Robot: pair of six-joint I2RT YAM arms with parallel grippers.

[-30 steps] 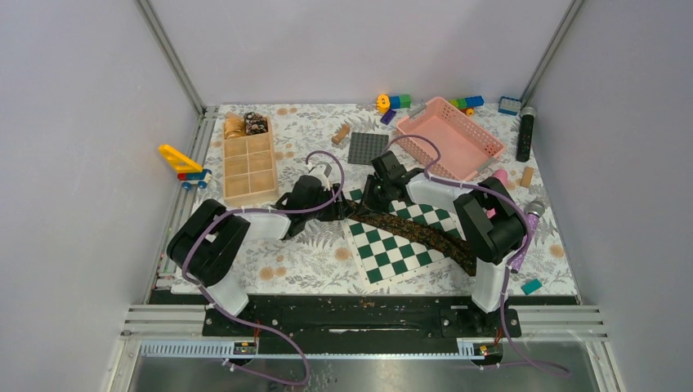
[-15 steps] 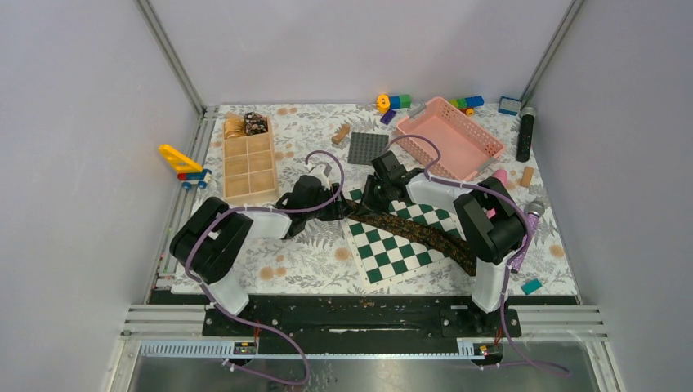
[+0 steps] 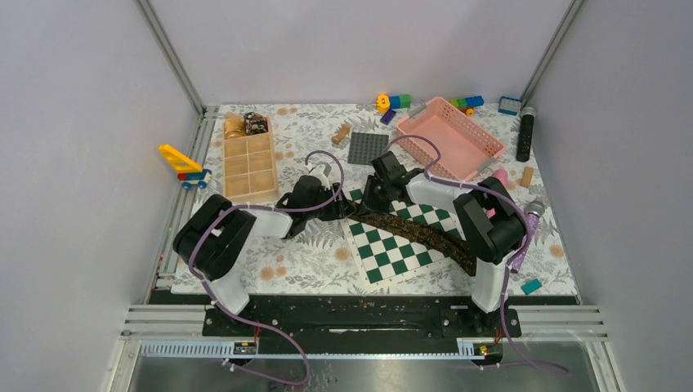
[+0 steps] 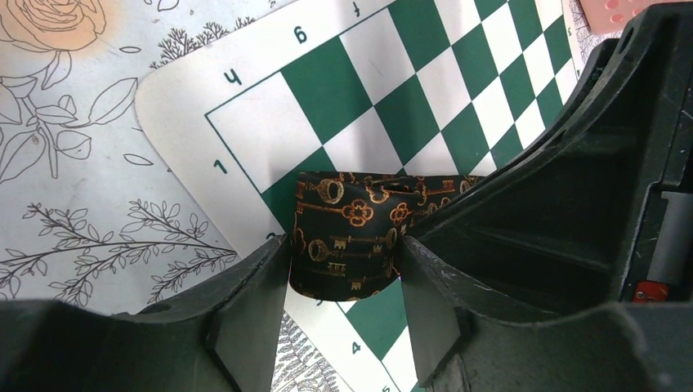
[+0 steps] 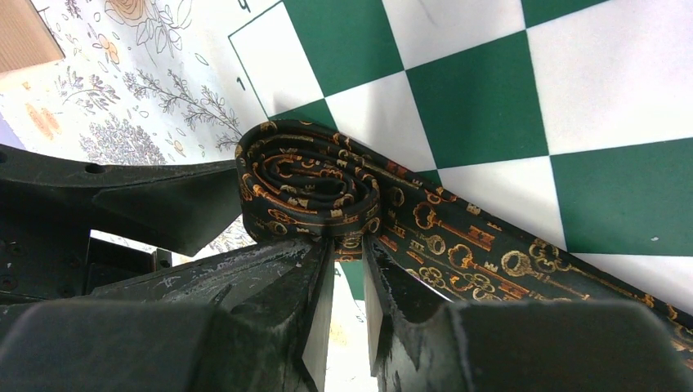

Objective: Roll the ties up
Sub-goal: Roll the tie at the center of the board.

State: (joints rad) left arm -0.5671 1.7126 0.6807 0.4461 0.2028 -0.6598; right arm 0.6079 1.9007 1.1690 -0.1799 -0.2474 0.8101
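Note:
A dark tie with a gold key pattern (image 3: 425, 238) lies diagonally across the green-and-white chessboard (image 3: 392, 253). Its upper-left end is wound into a small coil (image 5: 306, 184). My left gripper (image 3: 342, 211) is closing on that coil (image 4: 347, 233) across its width, one finger at each side. My right gripper (image 5: 347, 249) comes in from the other side, its jaws nearly together and pinching the coil's near edge. The unrolled tail (image 5: 490, 253) runs off to the lower right. A golden-tan coil (image 3: 234, 125) and a dark speckled coil (image 3: 256, 124) sit in the wooden organizer's far compartments.
The wooden organizer (image 3: 249, 171) stands at the back left, a pink basket (image 3: 449, 135) at the back right, a grey baseplate (image 3: 368, 147) between them. A black cylinder (image 3: 525, 135), toy bricks and a yellow toy (image 3: 181, 162) lie around the edges.
The left arm has shifted slightly to the right. The tie, the coil and the right arm stay where they were.

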